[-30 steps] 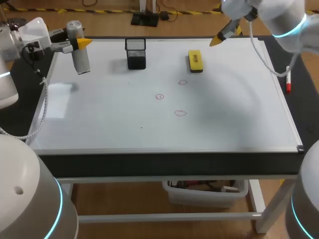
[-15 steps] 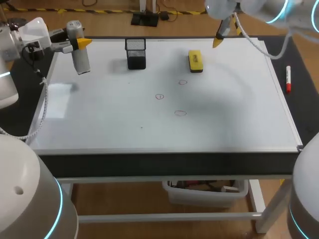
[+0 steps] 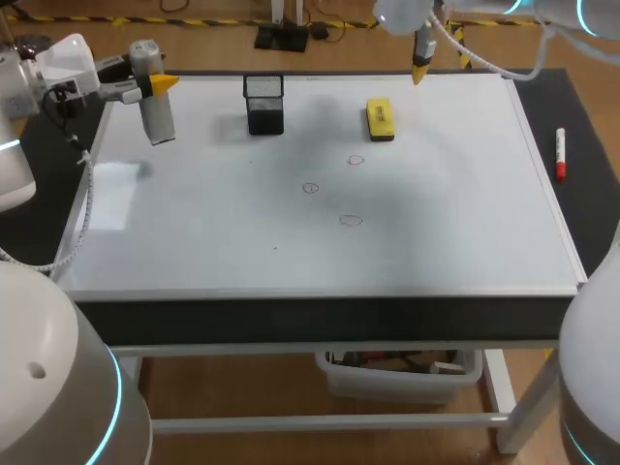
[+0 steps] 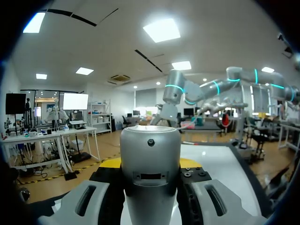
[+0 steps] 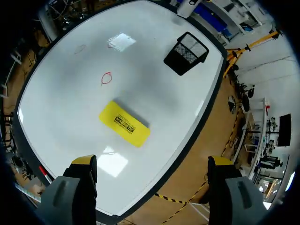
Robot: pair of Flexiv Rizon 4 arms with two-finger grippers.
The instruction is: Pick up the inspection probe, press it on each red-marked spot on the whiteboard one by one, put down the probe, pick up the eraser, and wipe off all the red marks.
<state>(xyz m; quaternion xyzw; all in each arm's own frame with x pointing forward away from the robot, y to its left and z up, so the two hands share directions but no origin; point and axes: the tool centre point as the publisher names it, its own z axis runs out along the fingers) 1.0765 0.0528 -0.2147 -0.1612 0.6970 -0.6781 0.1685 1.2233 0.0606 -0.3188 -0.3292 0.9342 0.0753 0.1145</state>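
The left gripper (image 4: 150, 164) is seen closed on the inspection probe (image 3: 155, 108), a grey cylinder that is clamped from both sides between the fingers and is held above the far left corner of the whiteboard (image 3: 455, 223); whether its lower end touches the board cannot be told. The right gripper (image 5: 152, 161) is held with its fingers spread wide and nothing between them, pointed down above the far edge of the whiteboard, just to the right of and beyond the eraser (image 5: 124, 124). The yellow eraser is laid flat on the board in its far part, right of the middle. A black mesh cup (image 3: 264, 105) is stood to the left of the eraser, between it and the probe. Three small red marks (image 3: 356, 161) (image 3: 310, 188) (image 3: 351, 221) are drawn near the middle of the board, nearer than the eraser. A red marker (image 3: 559, 155) is laid on the dark table surface off the right edge of the board.
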